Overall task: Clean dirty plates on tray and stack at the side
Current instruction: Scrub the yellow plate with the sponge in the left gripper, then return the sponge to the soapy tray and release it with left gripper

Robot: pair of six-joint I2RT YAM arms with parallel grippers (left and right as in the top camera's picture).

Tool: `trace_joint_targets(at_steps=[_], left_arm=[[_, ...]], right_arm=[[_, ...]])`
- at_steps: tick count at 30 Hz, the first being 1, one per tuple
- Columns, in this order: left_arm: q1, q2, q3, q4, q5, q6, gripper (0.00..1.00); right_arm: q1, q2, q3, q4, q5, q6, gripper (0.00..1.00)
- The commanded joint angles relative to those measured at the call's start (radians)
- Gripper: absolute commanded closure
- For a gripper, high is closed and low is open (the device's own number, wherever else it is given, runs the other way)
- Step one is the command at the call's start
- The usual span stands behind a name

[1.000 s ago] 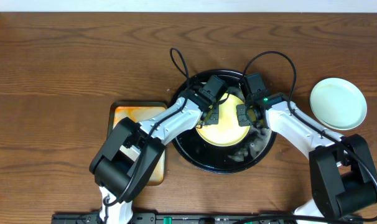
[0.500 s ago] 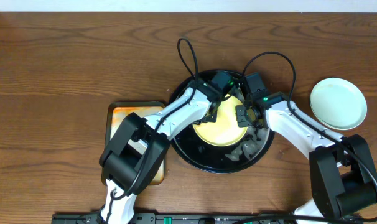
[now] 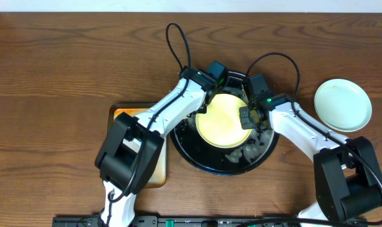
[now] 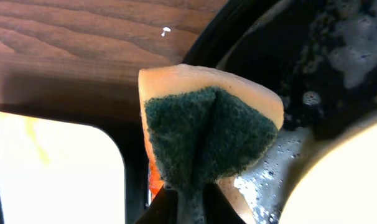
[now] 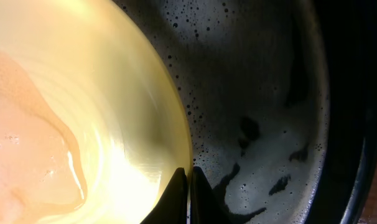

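Even, sharp overhead light; glare on the yellow plate [image 5: 114, 168] up close.

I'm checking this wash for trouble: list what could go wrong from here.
1. The right pincer nips only the thin rim of the wet yellow plate; the plate may slip back into the foamy tray.
2. The left pincer holds the sponge by a narrow fold; hard scrubbing could pull it free.
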Motion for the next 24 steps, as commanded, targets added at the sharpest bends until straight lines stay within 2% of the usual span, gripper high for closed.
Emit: trace_joint_targets(at_steps=[1, 6, 14, 20, 21, 23, 24], left_arm=[[0.037, -0.119, 0.023, -0.006, 0.09, -0.019, 0.91], [0.124, -0.277, 0.023, -0.066, 0.225, -0.019, 0.91], [0.329, -0.513, -0.015, -0.261, 0.229, 0.036, 0.91], [0.403, -0.595, -0.174, -0.26, 0.229, 0.057, 0.9], [0.405, -0.598, -0.209, -0.249, 0.229, 0.057, 0.9], [0.406, -0.599, -0.277, -0.214, 0.229, 0.067, 0.9], [0.406, -0.599, -0.307, -0.195, 0.229, 0.069, 0.9]], right_arm=[[-0.01, -0.016, 0.001, -0.007, 0.076, -0.003, 0.99], [-0.01, -0.048, 0.006, -0.001, 0.076, -0.01, 0.99], [-0.01, -0.19, 0.014, 0.026, 0.072, -0.134, 0.99], [-0.01, -0.241, 0.014, -0.014, 0.033, -0.14, 0.99], [-0.01, -0.237, 0.014, -0.026, 0.013, -0.14, 0.9], [-0.011, -0.222, 0.014, -0.042, -0.011, -0.14, 0.59], [-0.012, -0.211, 0.014, -0.043, -0.015, -0.14, 0.53]])
